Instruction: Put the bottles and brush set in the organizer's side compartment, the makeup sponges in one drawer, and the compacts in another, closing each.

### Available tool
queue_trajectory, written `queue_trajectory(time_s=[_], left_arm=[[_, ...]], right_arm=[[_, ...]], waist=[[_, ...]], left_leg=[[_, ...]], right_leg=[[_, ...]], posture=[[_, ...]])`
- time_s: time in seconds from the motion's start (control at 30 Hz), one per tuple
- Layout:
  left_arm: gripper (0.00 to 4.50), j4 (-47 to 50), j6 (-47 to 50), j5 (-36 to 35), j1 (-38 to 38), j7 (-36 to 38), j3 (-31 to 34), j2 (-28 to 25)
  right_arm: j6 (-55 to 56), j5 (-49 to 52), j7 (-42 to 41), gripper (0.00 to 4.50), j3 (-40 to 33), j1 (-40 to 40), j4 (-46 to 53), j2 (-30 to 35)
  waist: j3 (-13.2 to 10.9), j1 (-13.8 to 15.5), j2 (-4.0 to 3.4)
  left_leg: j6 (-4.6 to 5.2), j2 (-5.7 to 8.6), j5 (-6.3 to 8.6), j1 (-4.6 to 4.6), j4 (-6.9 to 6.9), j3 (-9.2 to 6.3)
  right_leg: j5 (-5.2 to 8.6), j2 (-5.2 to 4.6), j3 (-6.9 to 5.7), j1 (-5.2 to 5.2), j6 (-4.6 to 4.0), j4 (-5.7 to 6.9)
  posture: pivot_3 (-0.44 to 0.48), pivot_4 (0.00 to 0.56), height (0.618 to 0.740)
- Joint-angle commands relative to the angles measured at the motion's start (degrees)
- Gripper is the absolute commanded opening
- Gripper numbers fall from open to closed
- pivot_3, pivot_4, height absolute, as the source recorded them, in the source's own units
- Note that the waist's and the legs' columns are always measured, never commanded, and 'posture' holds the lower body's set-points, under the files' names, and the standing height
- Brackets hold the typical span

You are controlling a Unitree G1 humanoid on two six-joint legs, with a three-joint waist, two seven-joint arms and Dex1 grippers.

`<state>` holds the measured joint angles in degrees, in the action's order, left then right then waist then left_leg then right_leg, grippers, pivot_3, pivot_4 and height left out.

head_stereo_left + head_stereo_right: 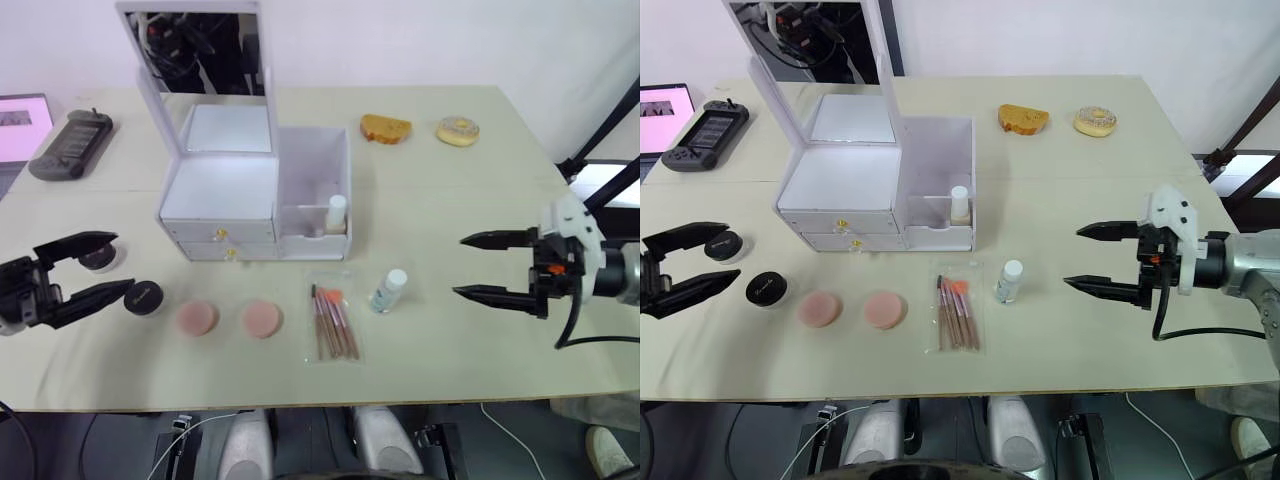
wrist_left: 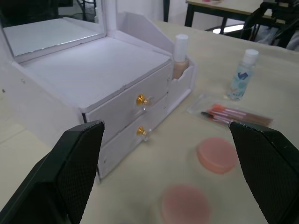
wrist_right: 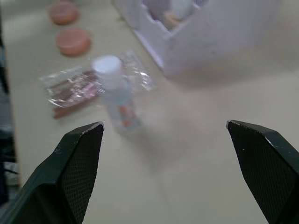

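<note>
The white organizer (image 1: 225, 205) stands mid-table with its mirror lid up and both drawers (image 2: 126, 105) shut. One bottle (image 1: 336, 213) stands in its side compartment (image 1: 312, 195). A clear bottle (image 1: 389, 290) with a white cap stands in front, beside the bagged brush set (image 1: 333, 322). Two pink makeup sponges (image 1: 197, 318) (image 1: 262, 318) lie to the left. Two black compacts (image 1: 143, 297) (image 1: 98, 258) sit at the left. My left gripper (image 1: 92, 268) is open beside the compacts. My right gripper (image 1: 472, 266) is open, right of the clear bottle.
A game controller (image 1: 70, 143) and a laptop corner (image 1: 22, 125) lie at the far left. A piece of toast (image 1: 386, 128) and a doughnut (image 1: 458, 130) sit at the back right. The table's front edge (image 1: 320, 405) runs close below the brush set.
</note>
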<state>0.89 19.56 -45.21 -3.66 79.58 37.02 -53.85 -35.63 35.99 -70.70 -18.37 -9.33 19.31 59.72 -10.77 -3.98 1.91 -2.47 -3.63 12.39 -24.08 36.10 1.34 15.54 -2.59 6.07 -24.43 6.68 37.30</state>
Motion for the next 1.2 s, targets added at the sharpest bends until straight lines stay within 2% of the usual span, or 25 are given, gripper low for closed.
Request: queue_trajectory(time_s=[0.03, 0.3, 0.73, 0.77, 0.8, 1.17, 1.2], left_arm=[[4.50, -0.05, -0.21, 0.60, 1.36, 0.01, -0.38, -0.80], [4.50, -0.55, -1.24, 1.42, 2.93, -0.01, -1.42, 0.09], [4.50, 2.60, -0.67, 0.85, 1.39, 0.46, -0.69, -0.12], [4.50, 2.84, -0.55, 0.82, 1.22, 0.66, -0.75, -0.23], [4.50, 2.98, -0.52, 0.83, 1.12, 0.80, -0.79, -0.28], [4.50, 3.23, -0.38, 0.87, 1.63, 0.40, -1.42, 0.07], [4.50, 3.17, -0.44, 0.93, 1.71, 0.35, -1.49, 0.11]], right_arm=[[-1.30, 1.89, 3.99, 4.48, 0.29, -2.02, 3.92, -1.32], [-2.02, 1.47, 10.23, 4.48, 7.51, -3.13, 7.31, -7.22], [1.25, -2.21, 11.33, 4.48, 13.47, -3.75, 3.68, -10.52], [1.58, -2.63, 11.36, 3.93, 13.82, -3.74, 3.45, -10.69], [1.70, -2.92, 11.37, 3.71, 14.10, -3.71, 3.47, -10.69], [-1.17, -1.51, 12.52, 3.71, 14.82, -5.04, 5.76, -11.30], [-1.37, -1.48, 12.62, 3.45, 14.82, -5.35, 5.70, -11.44]], waist=[[0.00, -0.03, 0.00], [0.02, -0.01, 0.05], [0.03, -0.01, 0.05], [0.03, -0.03, 0.05], [0.03, -0.01, 0.05], [0.03, -0.01, 0.05], [0.03, 0.00, 0.05]], left_leg=[[0.00, 0.00, 0.00, -0.01, 0.00, 0.00], [0.00, 0.00, 0.00, -0.06, 0.00, 0.00], [0.00, 0.00, 0.00, -0.08, 0.01, -0.01], [0.00, 0.00, 0.00, -0.07, 0.01, -0.01], [0.00, 0.00, 0.00, -0.08, 0.01, -0.01], [0.00, 0.00, 0.00, -0.08, 0.02, -0.02], [0.00, 0.00, 0.00, -0.07, 0.02, -0.02]], right_leg=[[0.00, -0.01, 0.00, 0.00, 0.00, -0.02], [0.00, -0.01, 0.00, -0.01, 0.00, -0.05], [0.00, 0.00, -0.01, -0.01, 0.00, -0.04], [0.00, 0.00, 0.00, -0.01, 0.00, -0.04], [0.00, 0.00, -0.01, -0.01, 0.00, -0.04], [0.00, 0.00, -0.01, -0.01, 0.00, -0.03], [0.00, 0.01, -0.01, -0.01, 0.00, -0.03]], posture=[[0.000, 0.150, 0.740], [0.000, 0.150, 0.740], [0.000, 0.150, 0.740], [0.000, 0.150, 0.740], [0.000, 0.150, 0.740], [0.000, 0.150, 0.740], [0.000, 0.150, 0.740]])
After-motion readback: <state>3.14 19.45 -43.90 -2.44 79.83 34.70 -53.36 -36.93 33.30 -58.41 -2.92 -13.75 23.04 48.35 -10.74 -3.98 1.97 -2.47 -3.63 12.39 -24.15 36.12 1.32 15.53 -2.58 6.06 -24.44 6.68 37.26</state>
